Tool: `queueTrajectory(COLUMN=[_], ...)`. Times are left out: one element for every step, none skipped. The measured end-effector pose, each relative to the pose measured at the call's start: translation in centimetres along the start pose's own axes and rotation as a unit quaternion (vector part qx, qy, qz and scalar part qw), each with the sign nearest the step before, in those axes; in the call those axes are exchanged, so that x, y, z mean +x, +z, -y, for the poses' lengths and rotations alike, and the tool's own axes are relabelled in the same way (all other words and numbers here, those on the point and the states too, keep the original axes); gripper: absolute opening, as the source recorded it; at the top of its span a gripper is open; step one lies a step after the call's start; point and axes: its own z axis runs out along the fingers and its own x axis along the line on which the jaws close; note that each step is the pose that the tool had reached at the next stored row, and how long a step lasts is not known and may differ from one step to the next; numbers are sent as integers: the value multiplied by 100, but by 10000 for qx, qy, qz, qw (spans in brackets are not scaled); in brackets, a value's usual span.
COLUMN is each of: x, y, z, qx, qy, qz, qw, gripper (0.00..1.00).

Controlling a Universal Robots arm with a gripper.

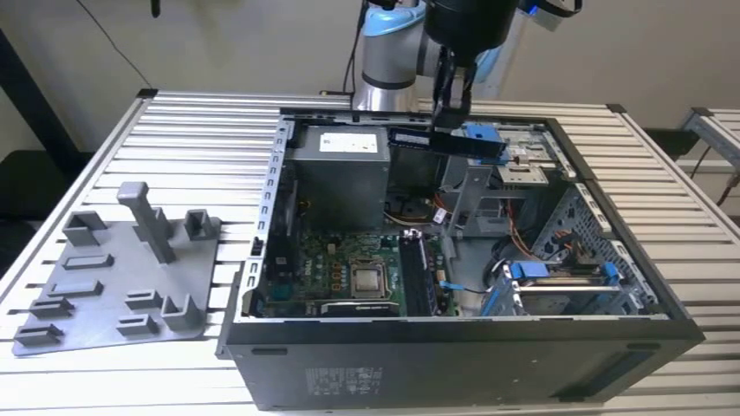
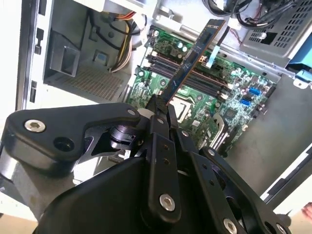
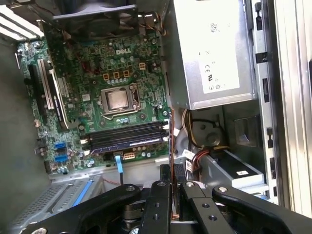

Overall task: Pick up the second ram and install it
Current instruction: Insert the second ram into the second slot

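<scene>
Black two-finger gripper (image 2: pixel 158 108): jaws closed on the flat faces of the second ram (image 2: pixel 192 61), a thin dark blue-black memory stick, above the green motherboard (image 2: pixel 234 92). Likely light, stiff, fragile. Hold faces, avoid contacts.

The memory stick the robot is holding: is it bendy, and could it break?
The second ram is probably stiff: it juts straight out from the gripper without sagging. Thin and flat, it is likely light. Being so thin, it might crack if forced.
</scene>
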Motion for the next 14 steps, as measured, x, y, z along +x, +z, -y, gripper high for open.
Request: queueTrajectory(x=[4, 7, 10, 12, 15, 17, 19, 21, 23, 25, 27, 29, 31, 32], y=[-1, -1, 0, 0, 0, 0, 0, 1, 1, 1, 1, 2, 2, 2], z=[0, 1, 1, 2, 3, 4, 4, 4, 5, 5, 6, 6, 6, 7], qx=[3, 6, 9, 12, 16, 19, 23, 26, 29, 32, 34, 37, 39, 41], qy=[52, 102, 152, 205, 259, 314, 373, 425, 479, 535, 593, 648, 704, 761], qz=[-1, -2, -2, -2, -3, -4, -5, -5, -5, -6, -7, -8, -9, -10], qw=[10000, 9999, 9999, 9998, 9997, 9995, 9993, 9991, 9988, 9986, 9982, 9979, 9975, 9971], gripper=[14, 14, 14, 14, 14, 14, 14, 14, 14, 14, 14, 14, 14, 14])
